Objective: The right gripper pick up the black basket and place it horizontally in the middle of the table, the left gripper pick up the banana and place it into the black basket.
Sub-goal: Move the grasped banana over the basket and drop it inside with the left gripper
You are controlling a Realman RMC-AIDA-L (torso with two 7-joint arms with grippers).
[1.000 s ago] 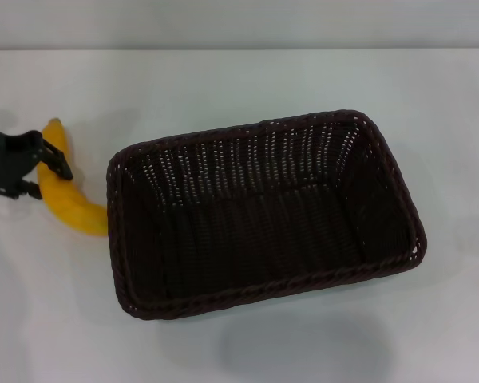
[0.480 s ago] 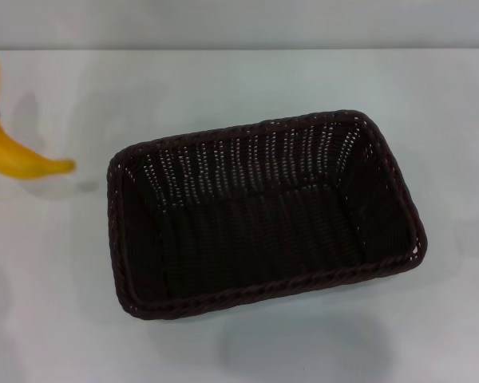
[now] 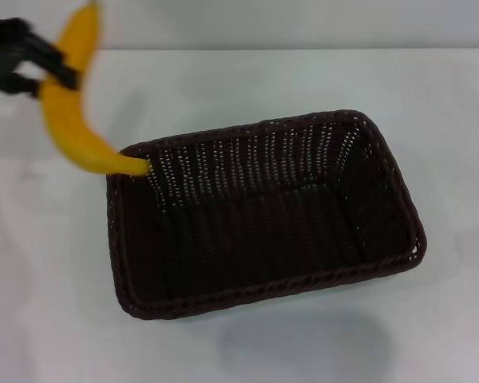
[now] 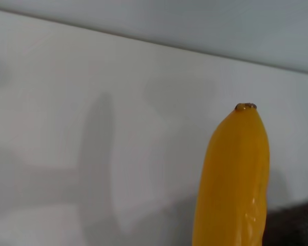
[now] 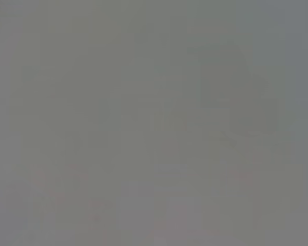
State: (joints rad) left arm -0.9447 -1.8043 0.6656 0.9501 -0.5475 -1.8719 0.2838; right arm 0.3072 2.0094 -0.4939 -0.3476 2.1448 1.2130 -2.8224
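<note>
The black basket (image 3: 263, 211) lies lengthwise across the middle of the white table (image 3: 239, 80), open side up and empty. My left gripper (image 3: 54, 76) is at the far left, shut on the yellow banana (image 3: 72, 120) and holding it in the air. The banana hangs tilted, its lower tip over the basket's far left corner. In the left wrist view the banana (image 4: 236, 179) fills the lower right, with a dark bit of the basket (image 4: 297, 225) behind it. The right gripper is out of view; the right wrist view shows only a blank grey surface.
The table's far edge (image 3: 239, 49) meets a pale wall. Bare white tabletop lies around the basket on all sides.
The left gripper has lifted the banana off the table at the left and carried it up and to the right, toward the basket's far left corner. The basket has not moved.
</note>
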